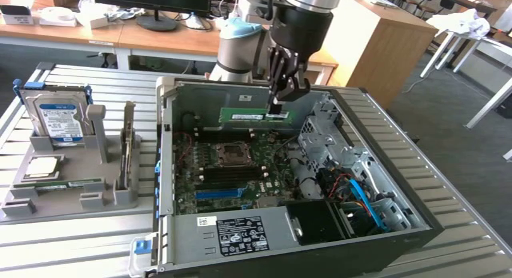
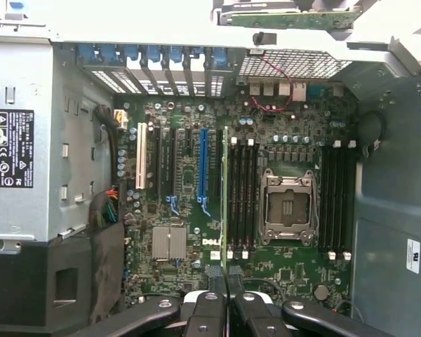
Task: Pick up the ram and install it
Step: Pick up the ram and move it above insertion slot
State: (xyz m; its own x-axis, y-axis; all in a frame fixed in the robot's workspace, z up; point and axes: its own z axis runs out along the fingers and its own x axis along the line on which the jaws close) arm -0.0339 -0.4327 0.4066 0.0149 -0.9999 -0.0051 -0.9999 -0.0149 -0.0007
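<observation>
- A gray table is seen, and an open computer case is laid on it.
- The motherboard is laid flat inside the case, facing up.
- The ram is held in the air over the case, toward its far side. It is not yet in a slot.
- The ram is pinched by the gripper at its end on the exterior view's right.
- The black ram slots are found just beside the processor socket.
- The ram could be tipped, since it is gripped at one end only.
- If it is not lined up with a slot, it could be jammed or bent, or the board could be scratched.
</observation>
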